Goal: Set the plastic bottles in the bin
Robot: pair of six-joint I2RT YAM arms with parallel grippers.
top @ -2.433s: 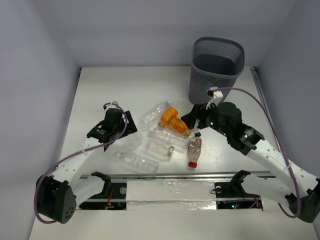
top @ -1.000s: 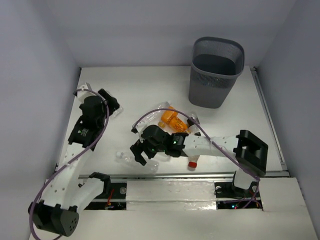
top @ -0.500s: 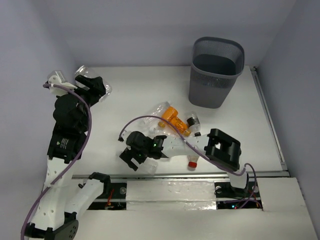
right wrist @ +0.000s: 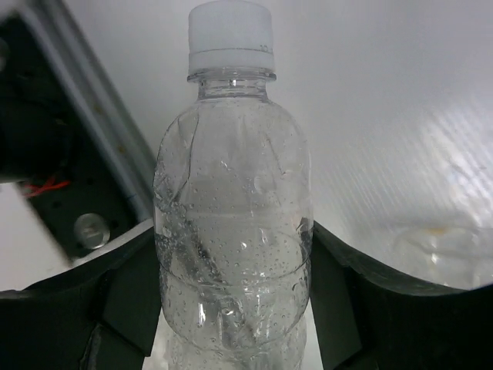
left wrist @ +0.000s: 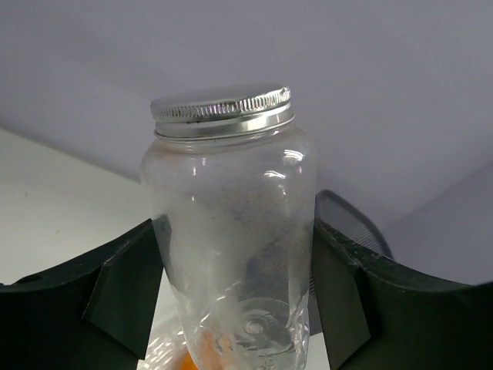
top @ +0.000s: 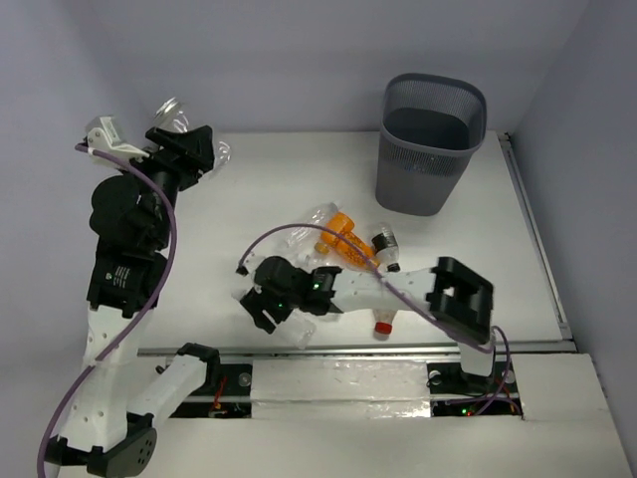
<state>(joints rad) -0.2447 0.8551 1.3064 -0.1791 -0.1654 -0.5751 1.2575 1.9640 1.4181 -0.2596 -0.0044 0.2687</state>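
Observation:
My left gripper (top: 189,149) is raised over the table's far left, shut on a clear bottle with a silver cap (top: 167,110). In the left wrist view this bottle (left wrist: 231,200) fills the gap between both fingers. My right gripper (top: 261,307) reaches left across the front of the table, its fingers pressed on both sides of a clear white-capped bottle (right wrist: 231,216) lying near the front edge. More plastic bottles lie mid-table: an orange one (top: 343,239), a dark-capped one (top: 383,242) and a red-capped one (top: 386,317). The dark mesh bin (top: 423,174) stands at the back right.
The front rail and a cable channel (right wrist: 85,154) run just beside the right gripper. The right arm's purple cable (top: 299,234) loops over the bottle pile. Grey walls enclose the table on three sides. The bin (left wrist: 350,223) shows behind the left-held bottle.
The left arm has lifted its bottle higher and further back. The right gripper's fingers have closed in on the white-capped bottle at the front edge.

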